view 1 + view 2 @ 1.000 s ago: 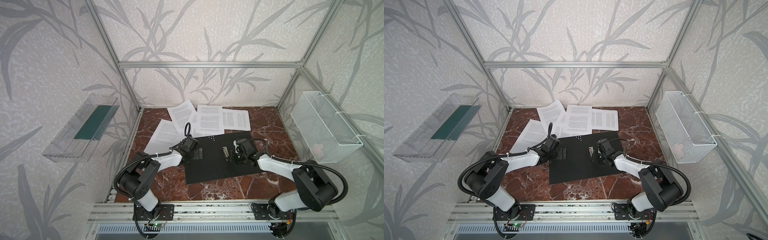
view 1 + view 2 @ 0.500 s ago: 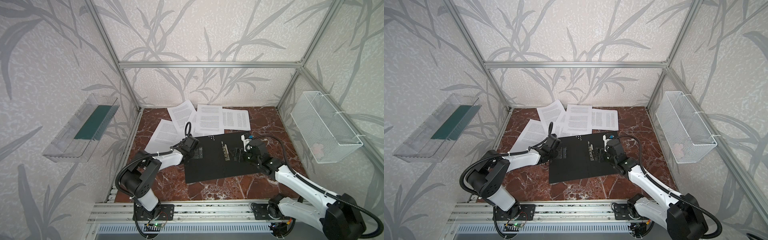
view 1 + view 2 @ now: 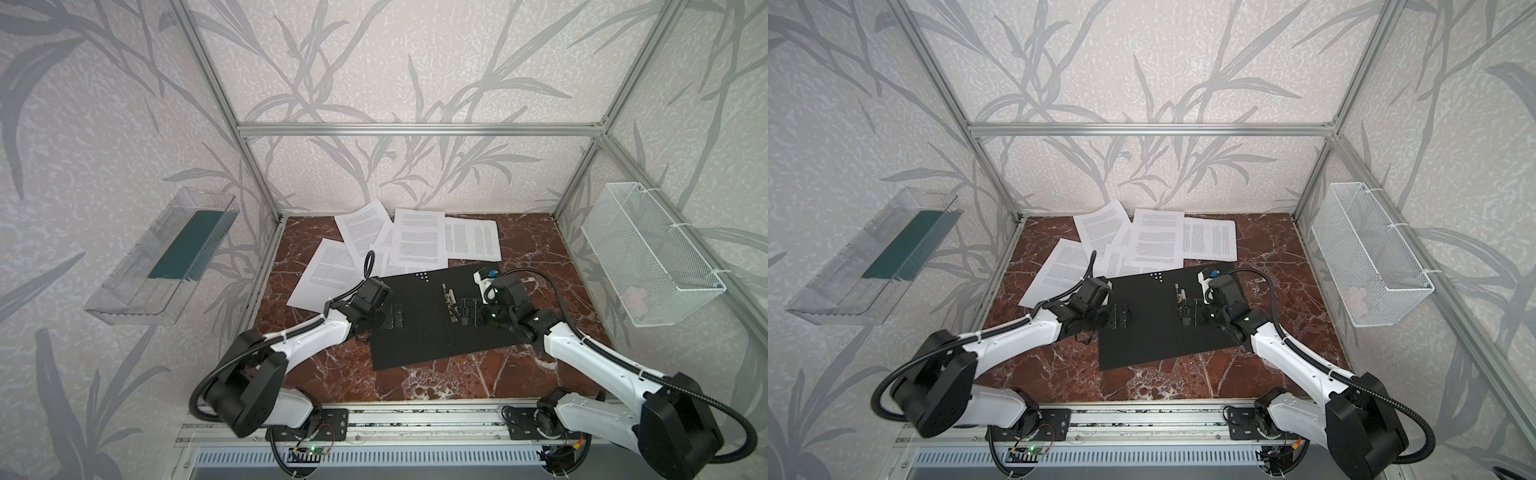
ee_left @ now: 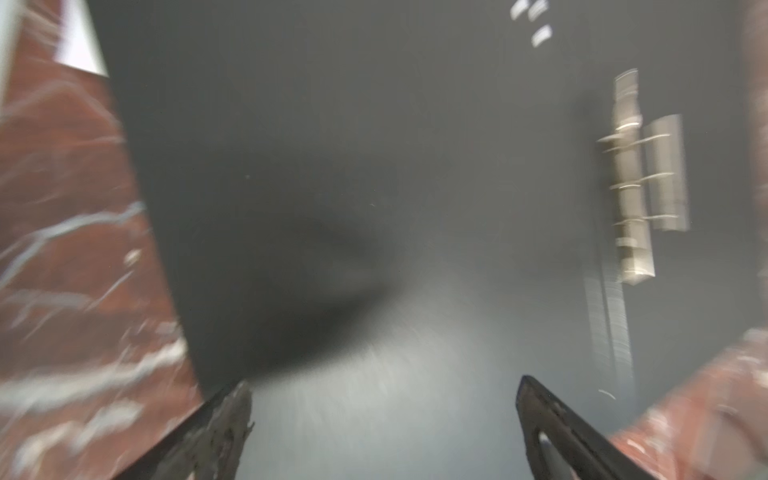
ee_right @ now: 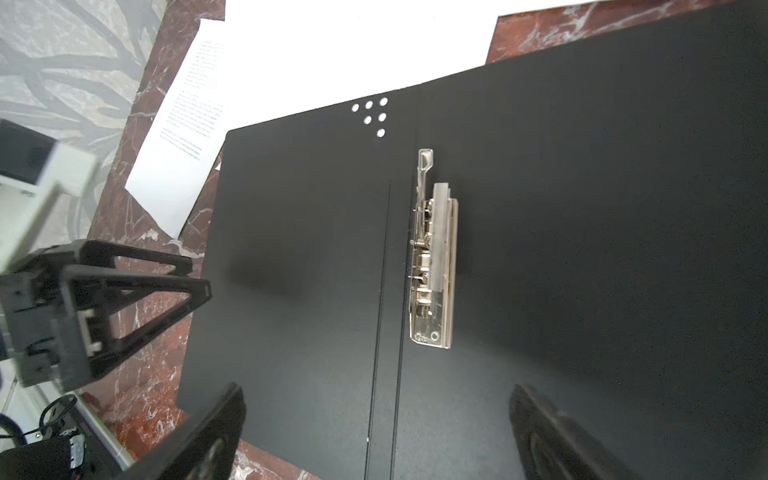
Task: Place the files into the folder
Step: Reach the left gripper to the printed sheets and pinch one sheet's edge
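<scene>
Paper sheets (image 3: 419,241), loose white printed, look light, floppy, slippery, best pinched at a free edge; left gripper (image 3: 400,316) and right gripper (image 3: 459,312) gape empty over open black folder (image 3: 419,338).

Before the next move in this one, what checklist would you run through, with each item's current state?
1. Folder open flat, black inside up: ok.
2. Left gripper jaws open, empty: ok.
3. Right gripper jaws open, empty: ok.
4. Metal clip raised for sheets: cannot tell.
5. Files inside folder: not ok; all lie loose beyond its far edge, overlapping.
</scene>
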